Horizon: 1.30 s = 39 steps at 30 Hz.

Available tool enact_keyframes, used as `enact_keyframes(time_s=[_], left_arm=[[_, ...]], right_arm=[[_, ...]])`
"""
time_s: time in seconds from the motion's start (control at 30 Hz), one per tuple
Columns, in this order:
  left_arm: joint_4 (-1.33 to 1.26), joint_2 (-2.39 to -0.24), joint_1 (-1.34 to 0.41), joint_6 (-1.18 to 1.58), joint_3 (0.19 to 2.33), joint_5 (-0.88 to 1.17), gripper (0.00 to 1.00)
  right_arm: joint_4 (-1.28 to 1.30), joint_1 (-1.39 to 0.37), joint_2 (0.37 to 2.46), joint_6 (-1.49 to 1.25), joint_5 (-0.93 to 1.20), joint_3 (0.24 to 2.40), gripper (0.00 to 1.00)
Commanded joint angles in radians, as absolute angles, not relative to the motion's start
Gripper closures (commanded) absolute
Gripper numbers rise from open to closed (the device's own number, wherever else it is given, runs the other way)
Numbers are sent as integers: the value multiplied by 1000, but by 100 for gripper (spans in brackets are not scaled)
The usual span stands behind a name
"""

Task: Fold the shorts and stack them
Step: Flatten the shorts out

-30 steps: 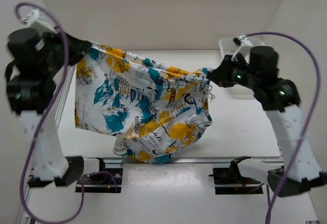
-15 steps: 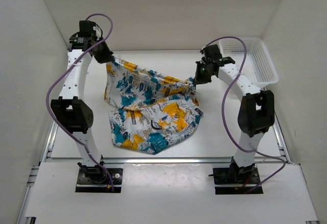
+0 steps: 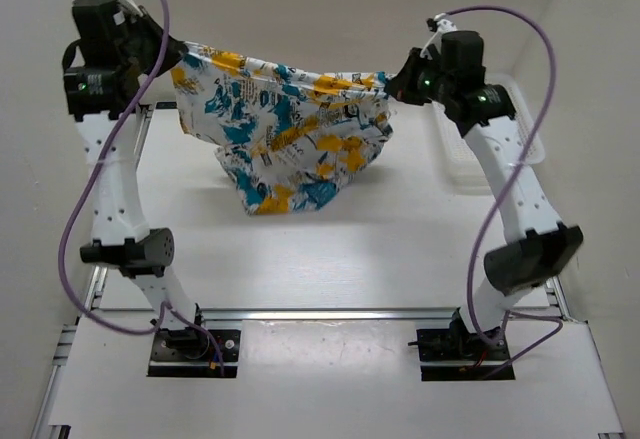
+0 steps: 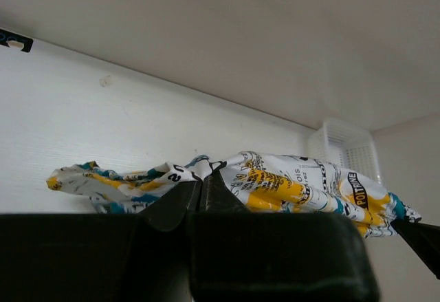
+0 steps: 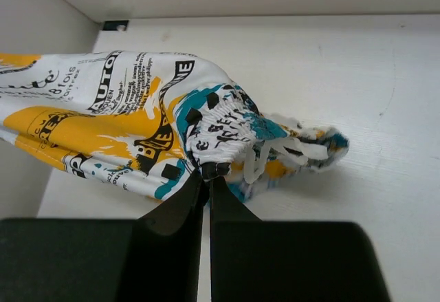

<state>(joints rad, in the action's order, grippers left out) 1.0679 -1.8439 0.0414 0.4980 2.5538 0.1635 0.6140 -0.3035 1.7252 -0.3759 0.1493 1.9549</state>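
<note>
The printed shorts hang in the air between both arms, stretched along their top edge, the lower part drooping toward the table. My left gripper is shut on the left top corner of the shorts; the pinch point sits at the fingertips of the left gripper. My right gripper is shut on the right corner at the elastic waistband. In the right wrist view the shorts bunch leftward from the right gripper, with white drawstrings dangling beside it.
A white mesh basket stands at the back right, partly behind the right arm, and shows as the basket in the left wrist view. White walls close in the table on three sides.
Both arms have gone from low near the table to high, lifting the shorts and pulling the top edge taut; the fabric now hangs off the table surface.
</note>
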Motion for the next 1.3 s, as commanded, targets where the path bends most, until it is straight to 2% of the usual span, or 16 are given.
enact_keyframes(time_s=[0.0,0.13,0.23,0.43,0.47,0.5,0.53,0.57,0.6,0.67,0.73,0.8,0.83,0.93,1.17,1.27], left_arm=[[1020,-1666,97,485,2511,112,90],[1020,-1524,115,485,2409,133,90],[1029,-1358,115,494,2187,166,90],[1051,-968,84,494,1507,213,90],[1067,-930,84,494,1435,213,90],[1086,-870,84,494,1317,213,82],[1127,-849,84,494,1274,204,67],[1144,-835,84,494,1241,204,33],[1156,-834,84,494,1221,178,20],[1166,-834,84,494,1221,146,2],[1155,-891,84,483,1287,123,0],[1131,-935,84,483,1322,123,14],[1105,-977,84,474,1334,123,43],[1074,-1038,84,483,1284,142,90],[901,-1090,5,566,938,239,87],[853,-1220,-95,594,1012,130,90]], right_arm=[[624,-265,1567,-354,74,1884,99],[600,-265,1412,-374,54,1725,99],[588,-265,1243,-374,42,1550,99],[623,-265,995,-394,-12,1134,99],[633,-265,970,-394,-24,1088,90],[634,-265,950,-394,-25,1047,81],[647,-265,922,-403,-25,993,70],[673,-265,922,-394,-12,980,59],[684,-265,911,-394,-12,980,45],[695,-265,911,-394,-24,994,35],[704,-265,948,-394,-34,1032,33],[713,-265,995,-394,-44,1055,35],[727,-265,1011,-405,-44,1055,39],[736,-265,1042,-437,-8,1046,52],[663,-265,1052,-514,139,821,53],[640,-265,1090,-525,135,821,53]])
